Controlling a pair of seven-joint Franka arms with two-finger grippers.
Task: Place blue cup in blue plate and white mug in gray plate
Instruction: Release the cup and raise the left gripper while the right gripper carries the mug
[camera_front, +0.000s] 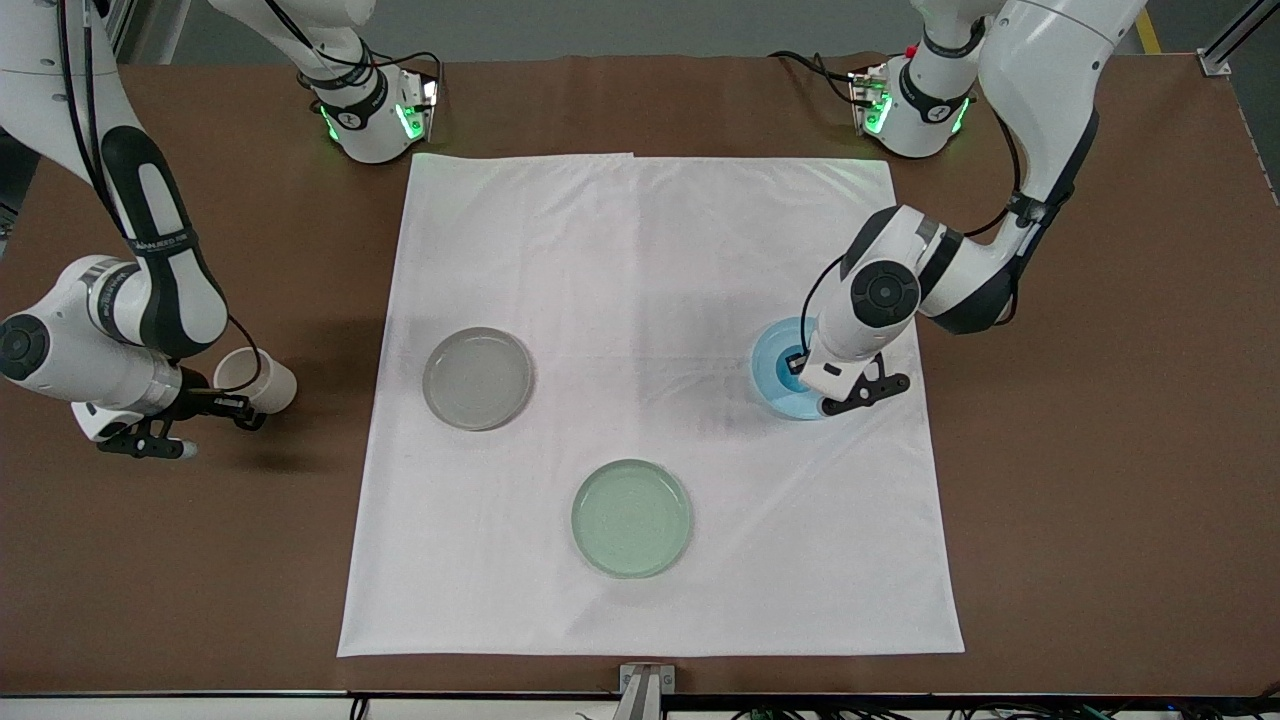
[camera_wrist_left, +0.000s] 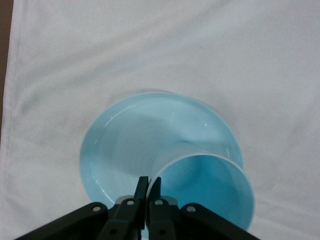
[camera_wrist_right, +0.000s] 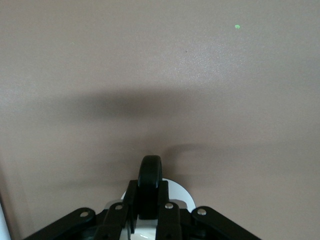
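Note:
My left gripper (camera_front: 808, 383) is shut on the rim of the blue cup (camera_front: 785, 366), one finger inside and one outside. It holds the cup upright within the rim of the blue plate (camera_front: 764, 350); I cannot tell whether the cup touches it. The left wrist view shows the gripper (camera_wrist_left: 149, 186), the cup (camera_wrist_left: 210, 192) and the plate (camera_wrist_left: 125, 145). My right gripper (camera_front: 232, 405) is shut on the black handle of the white mug (camera_front: 256, 380), over bare brown table at the right arm's end; the right wrist view shows the gripper (camera_wrist_right: 150, 187) and the mug (camera_wrist_right: 181, 194). The gray plate (camera_front: 478, 378) lies empty on the cloth.
A pale green plate (camera_front: 631, 518) lies empty on the white cloth (camera_front: 650, 250), nearer to the front camera than the gray plate. The cloth covers the middle of the brown table (camera_front: 1100, 450).

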